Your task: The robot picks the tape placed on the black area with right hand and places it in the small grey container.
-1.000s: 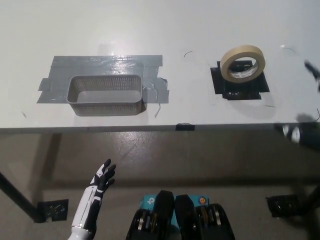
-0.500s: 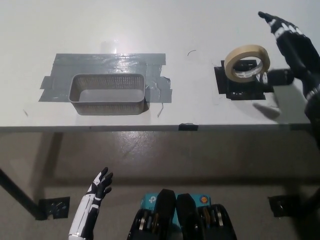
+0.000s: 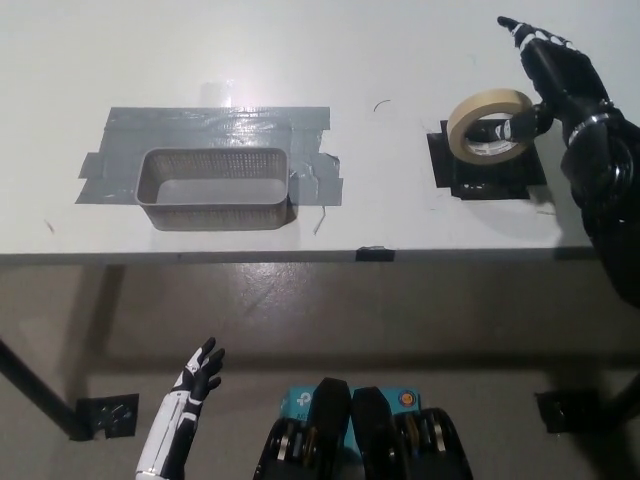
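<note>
White table: black right hand reaching for tape; container well apart.

One view only, from up on the head, looking steeply down at the white bench and the floor below.

Beige tape, black patch, grey meshed container
</note>
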